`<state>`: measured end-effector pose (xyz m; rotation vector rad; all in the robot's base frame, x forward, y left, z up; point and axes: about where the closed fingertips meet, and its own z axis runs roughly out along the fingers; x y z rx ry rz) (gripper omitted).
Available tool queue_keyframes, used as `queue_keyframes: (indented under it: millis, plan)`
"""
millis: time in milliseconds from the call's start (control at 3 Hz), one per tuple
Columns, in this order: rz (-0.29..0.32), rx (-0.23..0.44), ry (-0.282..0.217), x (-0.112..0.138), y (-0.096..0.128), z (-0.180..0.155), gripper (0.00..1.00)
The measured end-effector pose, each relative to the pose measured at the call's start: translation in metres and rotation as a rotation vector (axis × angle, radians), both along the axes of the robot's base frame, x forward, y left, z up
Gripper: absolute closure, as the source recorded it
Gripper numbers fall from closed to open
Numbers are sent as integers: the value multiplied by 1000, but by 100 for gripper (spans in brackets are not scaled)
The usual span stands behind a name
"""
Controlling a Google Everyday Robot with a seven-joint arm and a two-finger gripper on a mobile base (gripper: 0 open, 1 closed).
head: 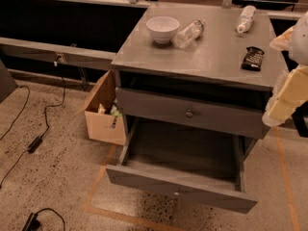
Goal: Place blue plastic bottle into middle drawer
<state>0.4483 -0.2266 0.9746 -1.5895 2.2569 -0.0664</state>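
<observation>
Gripper (285, 102) cut off at R edge, cardboard box (102, 124) contents partly hidden
</observation>
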Motion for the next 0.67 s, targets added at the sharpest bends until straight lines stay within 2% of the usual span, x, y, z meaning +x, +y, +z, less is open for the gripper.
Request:
queue_keyframes:
  millis: [333,667]
  plan:
    - [-142,129,-30,18,-43,-29,0]
    - [-300,318,-128,43,-101,-57,0]
